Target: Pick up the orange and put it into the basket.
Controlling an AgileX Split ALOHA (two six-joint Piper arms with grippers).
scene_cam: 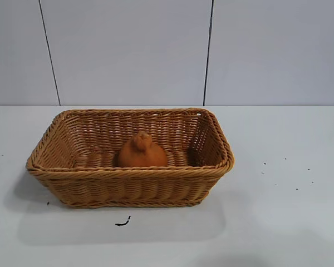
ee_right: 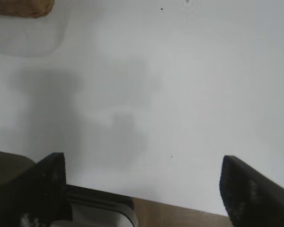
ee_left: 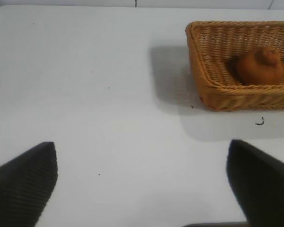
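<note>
In the exterior view, the orange [scene_cam: 142, 151] is sitting on the floor of the wicker basket [scene_cam: 131, 183], knob pointing up, near the middle and closer to the front wall. Its flat underside is keeping it steady there, so the placing looks done. Neither arm is showing in this view, and the basket is standing on the white table [scene_cam: 284, 211].

In the left wrist view, the left end effector [ee_left: 142, 182] is hanging over bare table with its two dark fingers [ee_left: 26, 182] spread wide and nothing between them. The basket and orange are lying well ahead of it, off to one side, which suits a parked arm.

In the right wrist view, the right end effector [ee_right: 144, 187] is likewise gaping and empty. Only a corner of the basket [ee_right: 21, 7] is peeking in far ahead, so this arm appears clear of it, the orange released.
</note>
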